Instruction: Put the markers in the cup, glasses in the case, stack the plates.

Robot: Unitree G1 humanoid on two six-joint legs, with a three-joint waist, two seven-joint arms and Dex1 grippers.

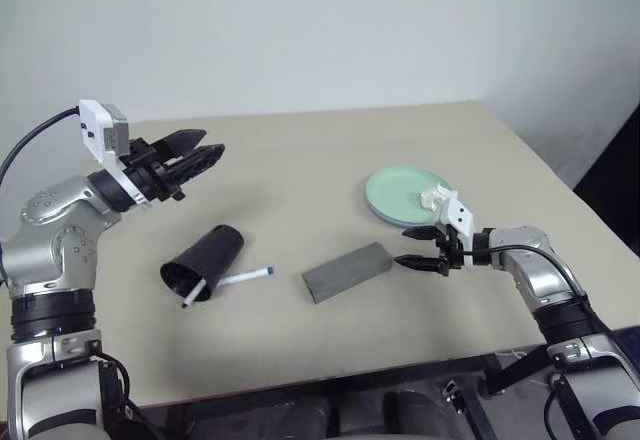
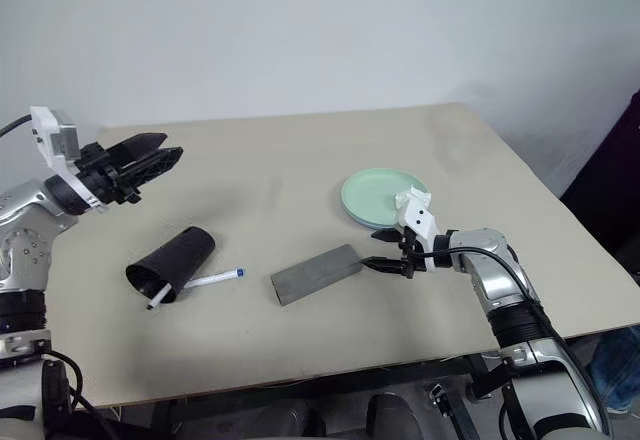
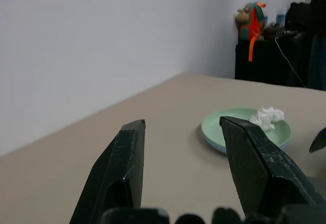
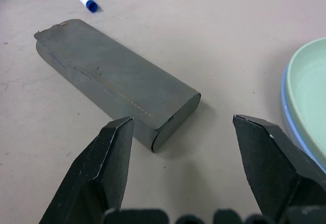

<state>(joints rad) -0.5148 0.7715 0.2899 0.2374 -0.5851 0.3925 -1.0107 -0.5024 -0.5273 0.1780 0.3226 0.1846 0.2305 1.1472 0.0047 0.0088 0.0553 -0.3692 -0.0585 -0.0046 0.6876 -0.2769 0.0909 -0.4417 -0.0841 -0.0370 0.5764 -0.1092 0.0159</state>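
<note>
So the black tapered plastic cup [image 1: 204, 260] was tipped on its side on the beige table [image 1: 300, 150], one marker [image 1: 193, 293] poking out of its mouth and a white blue-capped marker [image 1: 243, 276] lying right beside it. The left gripper [image 1: 208, 151] hung above and behind the cup, fingers apart, empty. The closed grey oblong case [image 4: 116, 85] lay just ahead of the right gripper [image 4: 183, 147], whose fingers were spread wide, not touching. The mint green plate sat stacked on the light blue one [image 1: 408, 194], close by that gripper.

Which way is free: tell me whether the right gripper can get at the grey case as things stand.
Probably yes. The right gripper stands open, pointing at the near end of the case, with only bare table between them. The stacked plates lie beside it, not in the way.
</note>
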